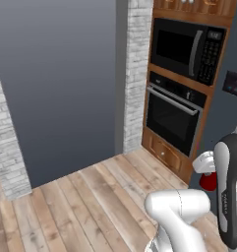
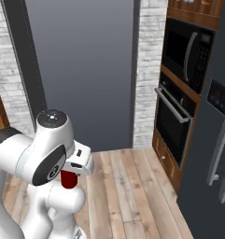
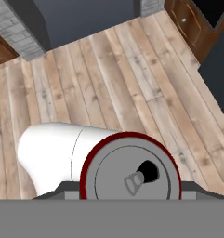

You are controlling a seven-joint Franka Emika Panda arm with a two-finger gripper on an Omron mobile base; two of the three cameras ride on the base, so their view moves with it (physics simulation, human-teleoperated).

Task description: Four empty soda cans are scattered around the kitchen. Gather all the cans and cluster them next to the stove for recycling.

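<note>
Red cylindrical can, grey lid with dark oval mouth, sits clamped in the gripper above pale wood-plank floor; glossy black oven stands far right.

The pincer's fingertips are lost behind the soda can's grey top, the can's lower rim is cut off at the frame's bottom, and from the base its red body peeks out half-hidden under the hand.
</note>
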